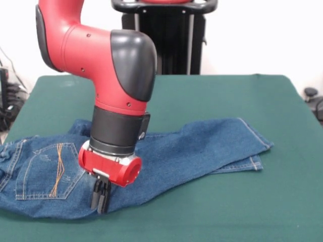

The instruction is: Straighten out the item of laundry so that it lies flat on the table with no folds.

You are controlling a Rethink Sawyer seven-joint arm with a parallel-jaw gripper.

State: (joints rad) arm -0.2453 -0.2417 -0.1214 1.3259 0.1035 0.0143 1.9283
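The blue denim jeans (192, 151) lie across the dark green table (242, 101), with the waist and an orange-stitched back pocket (48, 171) at the left. The legs stretch right, one lying partly over the other, with the hems near the right side (257, 151). My gripper (101, 200) points down at a slant at the near edge of the jeans, just right of the pocket. Its black fingers (96, 194) stand close together with the tips in the denim there. The red arm hides part of the jeans' middle.
The robot's black pedestal (164, 35) stands at the far side of the table. Cables and dark gear (10, 96) lie off the table's left edge, and another dark object (313, 98) lies off the right edge. The waistband reaches the table's left edge.
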